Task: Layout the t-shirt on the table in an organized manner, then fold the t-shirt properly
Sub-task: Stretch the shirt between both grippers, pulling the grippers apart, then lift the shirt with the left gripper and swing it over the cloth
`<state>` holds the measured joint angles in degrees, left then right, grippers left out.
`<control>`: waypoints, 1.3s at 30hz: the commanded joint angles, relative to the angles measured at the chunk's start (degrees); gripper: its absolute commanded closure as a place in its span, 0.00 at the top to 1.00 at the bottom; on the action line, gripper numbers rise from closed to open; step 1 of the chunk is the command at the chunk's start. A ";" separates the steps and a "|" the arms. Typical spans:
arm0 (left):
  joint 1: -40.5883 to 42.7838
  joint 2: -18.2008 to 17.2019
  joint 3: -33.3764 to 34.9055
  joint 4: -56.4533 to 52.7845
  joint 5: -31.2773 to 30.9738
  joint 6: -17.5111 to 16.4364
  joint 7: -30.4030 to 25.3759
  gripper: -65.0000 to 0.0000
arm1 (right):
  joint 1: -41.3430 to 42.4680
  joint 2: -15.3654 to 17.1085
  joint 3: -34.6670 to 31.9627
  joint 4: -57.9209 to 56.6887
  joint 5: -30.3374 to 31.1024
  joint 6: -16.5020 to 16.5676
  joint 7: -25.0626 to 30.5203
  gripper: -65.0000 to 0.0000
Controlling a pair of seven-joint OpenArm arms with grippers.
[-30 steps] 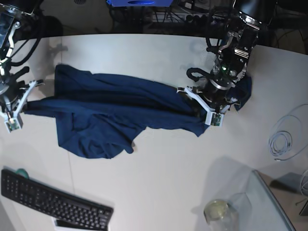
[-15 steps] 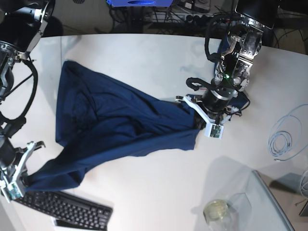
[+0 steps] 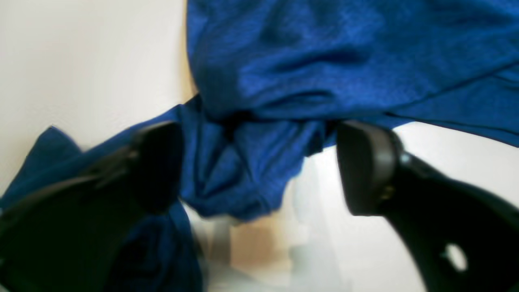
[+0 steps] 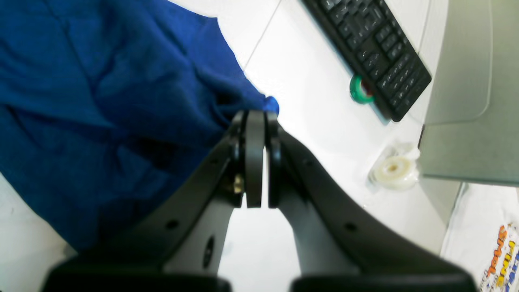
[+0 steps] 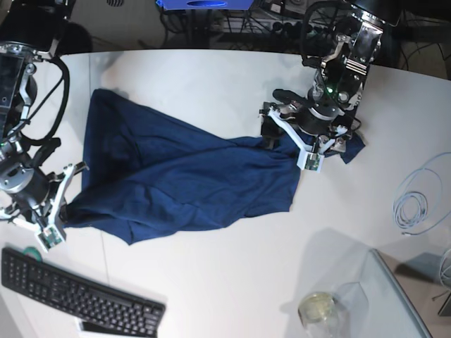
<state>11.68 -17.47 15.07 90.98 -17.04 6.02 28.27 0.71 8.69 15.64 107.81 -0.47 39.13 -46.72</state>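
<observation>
A black keyboard (image 5: 81,296) lies at the near edge, a coiled white cable (image 5: 416,204) at the far side, and dark cluttered floor beyond.

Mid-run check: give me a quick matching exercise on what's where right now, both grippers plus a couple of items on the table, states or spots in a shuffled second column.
Column one:
1. left gripper
2. right gripper
3. black keyboard
4. coiled white cable

Column two:
A. shut on a corner of the dark navy blue t-shirt
B. on the white table, at its near corner by the right arm
C. open, fabric bunched between its jaws
D. on the table's far side from the keyboard

Pairs: 1-C, 2-A, 3-B, 4-D
</observation>
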 commanded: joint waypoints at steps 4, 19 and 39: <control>-0.65 1.08 -6.76 5.15 -0.24 -0.09 -1.15 0.92 | 1.09 0.76 0.32 0.98 0.25 -0.23 1.14 0.00; -21.48 10.84 -12.21 -27.02 -0.24 -4.66 0.70 0.92 | 1.53 0.85 0.05 1.07 0.25 -0.23 1.14 0.00; -21.84 -2.26 -12.39 -9.70 0.38 -12.40 2.80 0.00 | -5.68 -2.31 -11.11 6.34 0.25 -0.32 1.14 0.00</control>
<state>-8.88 -19.18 3.09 80.40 -16.84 -6.50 32.36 -6.09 5.58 3.97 113.14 0.19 39.51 -46.30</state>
